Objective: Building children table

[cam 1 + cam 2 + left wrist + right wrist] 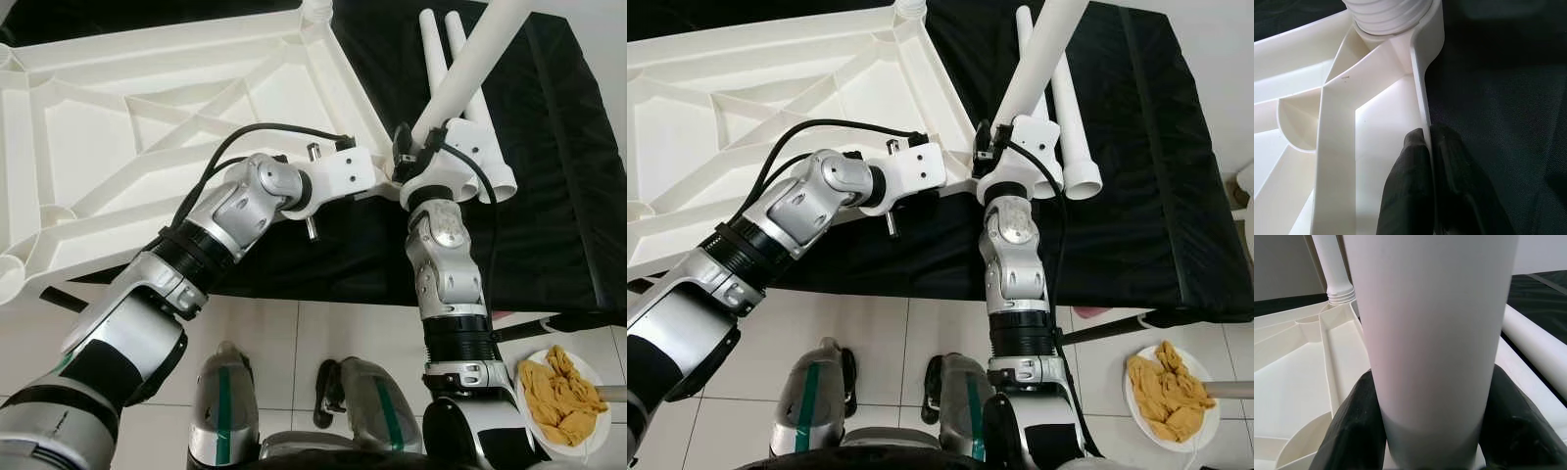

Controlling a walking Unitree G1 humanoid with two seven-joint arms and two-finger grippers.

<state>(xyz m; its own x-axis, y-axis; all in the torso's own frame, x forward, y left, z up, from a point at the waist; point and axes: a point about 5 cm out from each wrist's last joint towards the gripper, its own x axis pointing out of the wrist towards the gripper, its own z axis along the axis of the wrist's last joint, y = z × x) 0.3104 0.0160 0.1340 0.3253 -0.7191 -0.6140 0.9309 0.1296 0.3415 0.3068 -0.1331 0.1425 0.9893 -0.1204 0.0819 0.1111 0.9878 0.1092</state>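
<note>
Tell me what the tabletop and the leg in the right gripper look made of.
Tabletop: apparently moulded white plastic, matte, judging by thin ribs underneath and its thin rim where the left gripper pinches it. Leg: seemingly matching smooth, slightly glossy white plastic tube, held by the right gripper.

Tabletop (147,137) left; spare legs (470,108) right

The tabletop (147,127) is white plastic, and the four legs (470,69) are the same white. The tabletop and two of the legs lie on a black cloth (558,176). The floor (294,343) has pale tiles with grey lines. A white plate (534,416) holds a yellow rag (560,392). Both arms are silver, with black fingers (1410,186).
</note>
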